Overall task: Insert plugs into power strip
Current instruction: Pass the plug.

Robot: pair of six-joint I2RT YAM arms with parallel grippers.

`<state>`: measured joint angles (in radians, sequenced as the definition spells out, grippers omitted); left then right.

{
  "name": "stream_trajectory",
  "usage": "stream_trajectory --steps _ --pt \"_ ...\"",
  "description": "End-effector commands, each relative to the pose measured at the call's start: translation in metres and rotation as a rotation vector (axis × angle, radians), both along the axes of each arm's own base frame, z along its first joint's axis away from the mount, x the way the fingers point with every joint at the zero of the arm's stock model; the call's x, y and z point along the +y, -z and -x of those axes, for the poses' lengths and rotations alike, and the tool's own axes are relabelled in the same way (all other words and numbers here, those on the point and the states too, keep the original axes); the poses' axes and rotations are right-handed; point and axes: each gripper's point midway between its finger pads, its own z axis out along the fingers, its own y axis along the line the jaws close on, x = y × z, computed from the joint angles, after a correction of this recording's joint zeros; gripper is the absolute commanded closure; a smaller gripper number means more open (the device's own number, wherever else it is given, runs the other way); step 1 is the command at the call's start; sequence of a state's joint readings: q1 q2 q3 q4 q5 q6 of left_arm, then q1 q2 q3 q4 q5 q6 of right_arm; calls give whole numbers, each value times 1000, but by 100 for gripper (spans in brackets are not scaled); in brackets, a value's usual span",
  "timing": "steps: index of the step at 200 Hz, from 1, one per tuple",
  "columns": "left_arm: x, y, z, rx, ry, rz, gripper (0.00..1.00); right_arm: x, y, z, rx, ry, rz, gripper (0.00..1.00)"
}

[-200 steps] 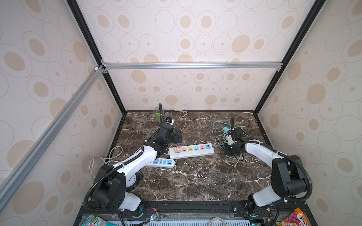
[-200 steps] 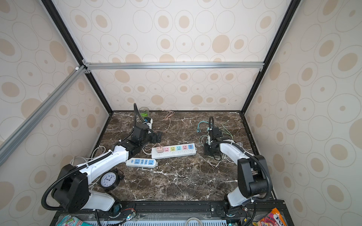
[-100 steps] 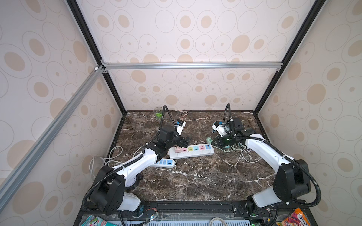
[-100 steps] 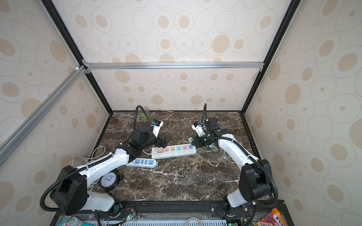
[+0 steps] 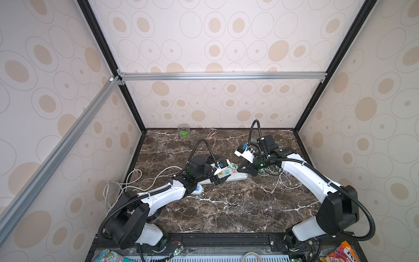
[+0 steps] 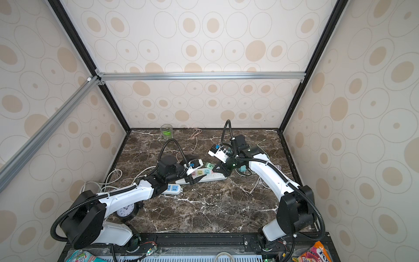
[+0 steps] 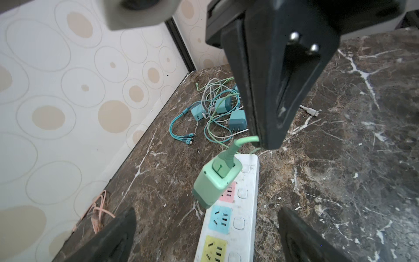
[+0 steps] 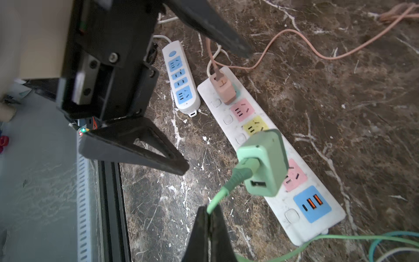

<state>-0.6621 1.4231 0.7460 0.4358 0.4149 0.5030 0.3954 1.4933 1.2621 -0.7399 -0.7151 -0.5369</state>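
Right fingers [image 8: 200, 229] are clamping the mint-green cube plug's [image 8: 263, 163] thin green cable [image 8: 218, 196] at lower centre; left fingers [image 7: 113, 238] are standing wide apart.

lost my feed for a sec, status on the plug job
Left gripper open above white pastel-socket power strip. Right gripper shut on thin green cable; mint green cube adapter tilted over strip, looks unseated. Pink cube adapter plugged in; nothing blocking.
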Motion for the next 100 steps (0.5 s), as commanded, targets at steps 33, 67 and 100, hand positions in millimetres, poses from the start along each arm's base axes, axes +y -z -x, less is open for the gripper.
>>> stream_trajectory --steps 33,67,100 --pt "-19 -16 10 -110 146 16 13 13 -35 32 -133 -228 -135 100" --pt "-21 -17 14 -103 160 48 25 18 -39 40 -124 -281 -173 100" --pt "-20 -13 20 -86 174 57 32 20 -45 41 -152 -290 -190 100"
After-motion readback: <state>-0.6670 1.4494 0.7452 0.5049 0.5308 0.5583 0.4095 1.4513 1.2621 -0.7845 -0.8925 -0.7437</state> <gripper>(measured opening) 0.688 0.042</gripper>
